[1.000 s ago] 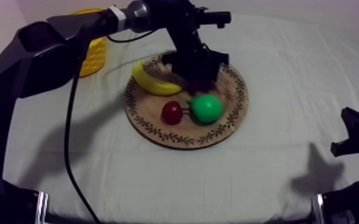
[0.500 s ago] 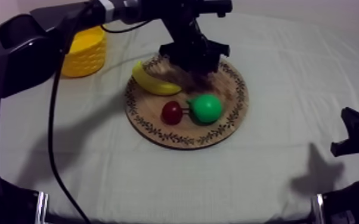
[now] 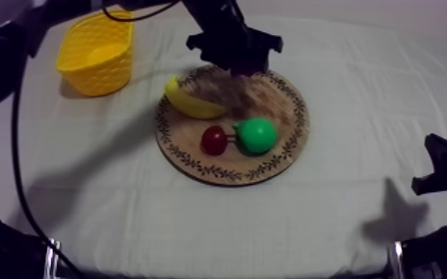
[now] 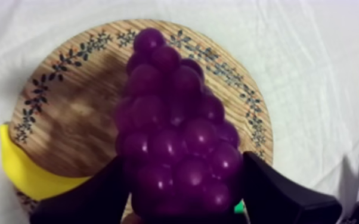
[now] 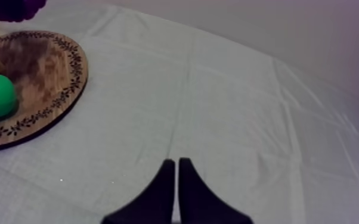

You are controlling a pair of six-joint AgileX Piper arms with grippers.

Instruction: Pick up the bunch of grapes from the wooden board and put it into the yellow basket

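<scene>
Left gripper (image 4: 185, 199) fingers (image 4: 92, 199) clamp the wide end of the bunch of grapes (image 4: 176, 131), held above the far edge of the wooden board (image 4: 62, 113). Likely light, knobbly, slightly yielding (may swivel); the wide end suits a hold. Creased cloth table (image 3: 197, 222); yellow basket (image 3: 100, 74) near its far left corner. Right gripper (image 5: 177, 176) pressed into a narrow wedge, near the right edge.

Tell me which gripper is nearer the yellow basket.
Left. The left gripper holds the bunch of grapes above the wooden board's far rim, apart from the yellow basket; the right gripper rests far to the right of the board.
</scene>
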